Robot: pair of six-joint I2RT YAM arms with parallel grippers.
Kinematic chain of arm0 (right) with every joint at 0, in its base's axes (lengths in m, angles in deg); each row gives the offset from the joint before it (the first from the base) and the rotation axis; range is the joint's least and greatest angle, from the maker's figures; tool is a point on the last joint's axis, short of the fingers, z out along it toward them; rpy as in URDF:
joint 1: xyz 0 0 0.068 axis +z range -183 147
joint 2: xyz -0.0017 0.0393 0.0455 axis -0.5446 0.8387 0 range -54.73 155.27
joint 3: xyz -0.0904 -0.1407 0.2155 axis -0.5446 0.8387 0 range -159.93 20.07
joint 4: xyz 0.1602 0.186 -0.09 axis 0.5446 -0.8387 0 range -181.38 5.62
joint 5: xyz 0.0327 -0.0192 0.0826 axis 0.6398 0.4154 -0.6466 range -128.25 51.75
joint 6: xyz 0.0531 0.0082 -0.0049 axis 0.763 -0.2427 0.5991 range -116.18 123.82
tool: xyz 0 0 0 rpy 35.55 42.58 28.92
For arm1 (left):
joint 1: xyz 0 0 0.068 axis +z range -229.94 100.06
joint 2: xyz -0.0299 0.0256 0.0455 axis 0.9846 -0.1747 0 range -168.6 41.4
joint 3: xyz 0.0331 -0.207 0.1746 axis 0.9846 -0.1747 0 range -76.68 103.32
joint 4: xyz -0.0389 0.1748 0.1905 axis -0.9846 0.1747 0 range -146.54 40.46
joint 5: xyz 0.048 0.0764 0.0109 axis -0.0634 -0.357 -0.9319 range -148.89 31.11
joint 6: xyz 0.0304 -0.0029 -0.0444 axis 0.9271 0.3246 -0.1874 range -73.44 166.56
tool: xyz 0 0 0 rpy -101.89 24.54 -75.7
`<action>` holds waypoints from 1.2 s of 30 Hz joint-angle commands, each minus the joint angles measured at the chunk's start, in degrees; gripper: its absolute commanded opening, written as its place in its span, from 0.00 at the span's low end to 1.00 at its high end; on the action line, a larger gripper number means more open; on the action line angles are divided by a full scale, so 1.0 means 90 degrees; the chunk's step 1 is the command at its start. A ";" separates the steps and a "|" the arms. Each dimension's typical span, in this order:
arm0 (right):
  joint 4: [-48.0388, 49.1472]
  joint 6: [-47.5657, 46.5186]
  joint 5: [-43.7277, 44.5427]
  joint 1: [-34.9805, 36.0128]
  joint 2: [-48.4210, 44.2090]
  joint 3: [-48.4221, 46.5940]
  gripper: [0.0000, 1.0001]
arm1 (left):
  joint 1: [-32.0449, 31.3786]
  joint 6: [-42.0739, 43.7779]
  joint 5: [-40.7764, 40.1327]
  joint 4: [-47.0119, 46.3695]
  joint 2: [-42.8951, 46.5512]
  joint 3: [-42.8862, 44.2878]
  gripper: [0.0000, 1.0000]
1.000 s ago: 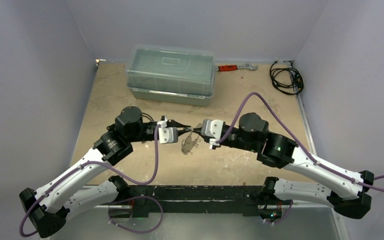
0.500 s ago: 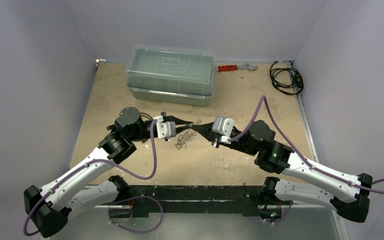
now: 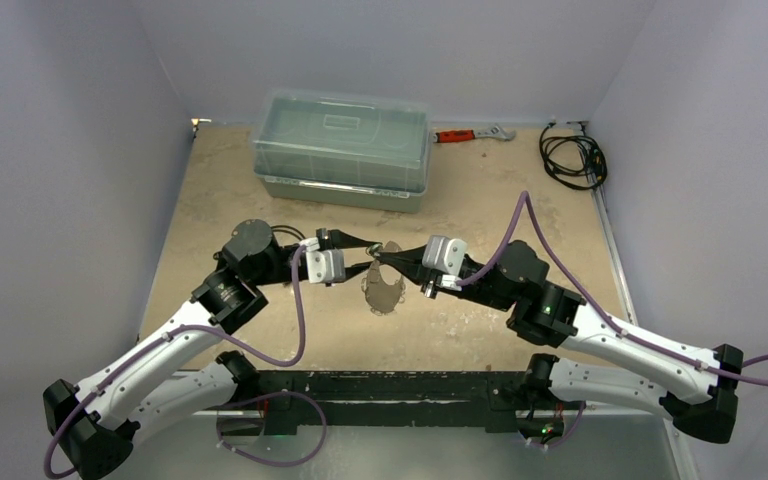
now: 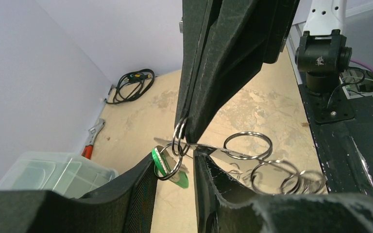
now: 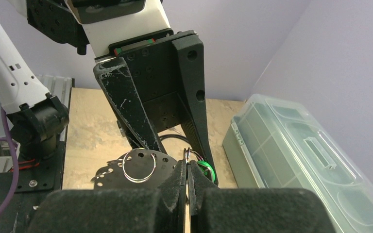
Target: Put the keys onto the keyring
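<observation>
My right gripper [image 5: 188, 167] [image 3: 388, 260] is shut on a small silver split ring [image 5: 188, 154] [image 4: 178, 138], held above the table. The green-headed key [image 4: 172, 172] [image 5: 206, 170] hangs from that ring. It sits in the gap between the parted fingers of my left gripper [image 4: 175, 162] [image 3: 365, 257], close to the left finger. The keyring's flat oval tag [image 3: 384, 288] [image 5: 109, 175] [image 4: 235, 154] has holes and dangles under the right gripper with larger rings [image 5: 138, 167] [image 4: 247, 144]. No silver keys are in view.
A clear lidded plastic box [image 3: 342, 148] [image 5: 296, 160] [image 4: 43, 170] stands at the back of the table. A red-handled wrench [image 3: 470, 133] [image 4: 93, 141] lies behind it to the right. A black coiled cable [image 3: 572, 158] [image 4: 133, 82] lies in the far right corner.
My left gripper's jaws have parted and let go of the green key. Both grippers rose slightly, and the tag now hangs broadside under the right gripper.
</observation>
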 commanded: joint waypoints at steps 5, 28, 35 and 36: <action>-0.0069 -0.0197 -0.0135 -0.0001 0.0219 -0.0369 0.00 | 0.0032 -0.0060 0.0392 -0.0179 0.0122 0.0007 0.25; -0.0403 -0.0477 0.0127 -0.0031 0.0511 -0.0469 0.00 | 0.0041 0.0155 0.0578 0.0086 0.0151 0.0048 0.19; -0.0588 -0.0638 0.0235 -0.0031 0.0663 -0.0543 0.00 | 0.0037 0.0176 0.0593 0.0114 0.0151 0.0049 0.20; -0.0627 -0.0656 0.0249 -0.0028 0.0690 -0.0568 0.00 | 0.0042 0.0175 0.0589 0.0115 0.0146 0.0045 0.22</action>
